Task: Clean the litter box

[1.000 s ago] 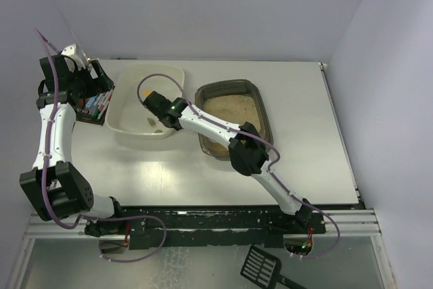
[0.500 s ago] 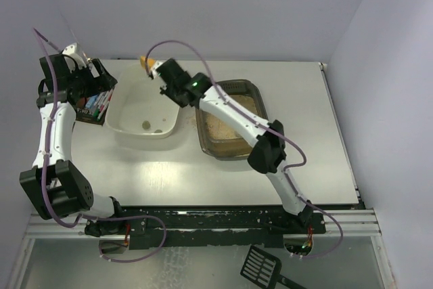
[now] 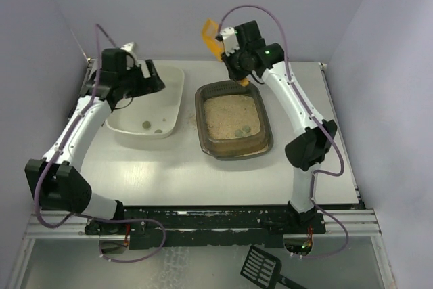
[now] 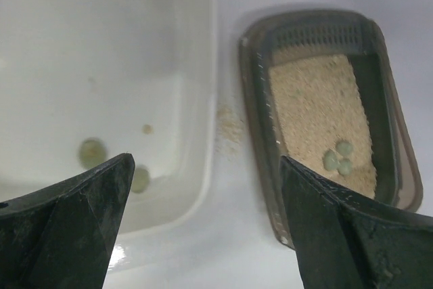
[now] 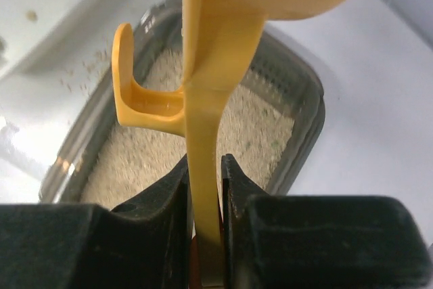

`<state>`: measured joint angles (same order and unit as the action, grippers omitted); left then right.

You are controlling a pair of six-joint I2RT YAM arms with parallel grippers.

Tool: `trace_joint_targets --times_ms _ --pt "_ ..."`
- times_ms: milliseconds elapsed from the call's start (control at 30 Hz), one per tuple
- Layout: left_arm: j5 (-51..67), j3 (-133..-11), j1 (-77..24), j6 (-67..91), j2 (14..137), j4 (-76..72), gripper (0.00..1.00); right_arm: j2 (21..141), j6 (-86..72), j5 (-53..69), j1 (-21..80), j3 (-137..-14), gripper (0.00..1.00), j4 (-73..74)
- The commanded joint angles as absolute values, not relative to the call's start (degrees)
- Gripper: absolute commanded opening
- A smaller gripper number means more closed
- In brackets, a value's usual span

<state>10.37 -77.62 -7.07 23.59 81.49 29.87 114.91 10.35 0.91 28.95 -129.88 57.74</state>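
Beige litter (image 3: pixel 230 113) fills the litter box (image 4: pixel 380 120), which is set on the counter (image 3: pixel 169 167) just beside the white tub (image 4: pixel 101 52), on its right. Two grey-green lumps (image 4: pixel 91 151) are seen in the tub, while three more lumps (image 4: pixel 338 158) are clustered in the litter toward the box's near end. The work is therefore judged partly done: those three are yet to be sifted out and tipped across (a little spilled litter (image 4: pixel 229 126) between the two vessels may also want clearing). The right arm (image 3: pixel 294 99) is held high over the box's far end, and a yellow scoop (image 5: pixel 216 65) is pinched by its handle between the right jaws, well clear of the litter. The left arm (image 3: pixel 78 126) is stretched over the tub's far rim, and the left jaws are spread wide, with nothing between them.
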Motion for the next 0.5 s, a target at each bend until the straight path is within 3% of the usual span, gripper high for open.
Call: trace_joint_targets --times_ms 0,233,467 --pt "2.69 -83.28 -15.20 28.44 88.23 34.63 0.99 107.53 15.69 10.52 23.17 -120.24 0.00 63.05" --pt "-2.78 -87.48 -29.07 38.28 97.71 36.50 0.99 89.10 21.14 18.75 10.60 -93.09 0.00 60.88" --pt "-7.04 -89.70 -36.41 42.86 103.08 37.91 0.99 78.24 19.78 23.53 -1.13 -79.69 0.00 55.74"
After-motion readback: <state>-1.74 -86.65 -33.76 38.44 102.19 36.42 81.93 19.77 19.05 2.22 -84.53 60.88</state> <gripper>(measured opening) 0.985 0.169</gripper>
